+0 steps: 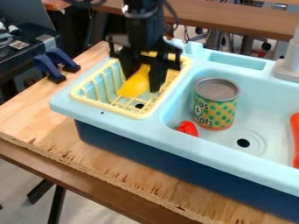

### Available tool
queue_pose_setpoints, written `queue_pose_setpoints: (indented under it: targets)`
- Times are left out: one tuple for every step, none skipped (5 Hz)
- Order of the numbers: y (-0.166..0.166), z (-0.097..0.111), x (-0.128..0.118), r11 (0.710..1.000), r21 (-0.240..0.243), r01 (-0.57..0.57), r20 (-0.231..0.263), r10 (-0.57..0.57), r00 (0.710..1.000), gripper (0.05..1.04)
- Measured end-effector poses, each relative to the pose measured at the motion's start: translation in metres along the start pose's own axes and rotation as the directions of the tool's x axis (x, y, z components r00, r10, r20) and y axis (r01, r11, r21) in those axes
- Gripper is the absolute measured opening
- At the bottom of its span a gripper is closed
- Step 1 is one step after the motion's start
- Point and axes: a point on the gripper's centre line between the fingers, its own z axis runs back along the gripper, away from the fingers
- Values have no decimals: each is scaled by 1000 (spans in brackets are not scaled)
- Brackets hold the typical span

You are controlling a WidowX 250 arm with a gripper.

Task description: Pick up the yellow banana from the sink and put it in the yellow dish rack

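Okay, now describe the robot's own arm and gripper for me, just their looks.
The arm is black and blocky, with a greyish, curved band around its upper part. A thin dark cable loops beside it. The gripper is black too, with a wide, angular body and squarish parts at its outer ends.

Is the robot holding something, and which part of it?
I can't tell for sure. The gripper is at the narrow upper end of the yellow thing in the rack, but whether it grips it isn't clear.
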Motion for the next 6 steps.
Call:
queue_pose_setpoints:
  targets:
    - [11, -5, 4, 999, -27, -43, 7, 43, 999, 536]
    - [18, -15, 6, 996, -29, -82, -12, 81, 997, 536]
    - [19, -25, 10, 995, -17, -96, -37, 95, 995, 536]
    - [28, -32, 11, 993, 2, -121, -60, 121, 991, 536]
    - [32, -38, 11, 992, 8, -125, -86, 125, 988, 536]
    - [34, -47, 10, 990, -5, -138, -116, 136, 984, 536]
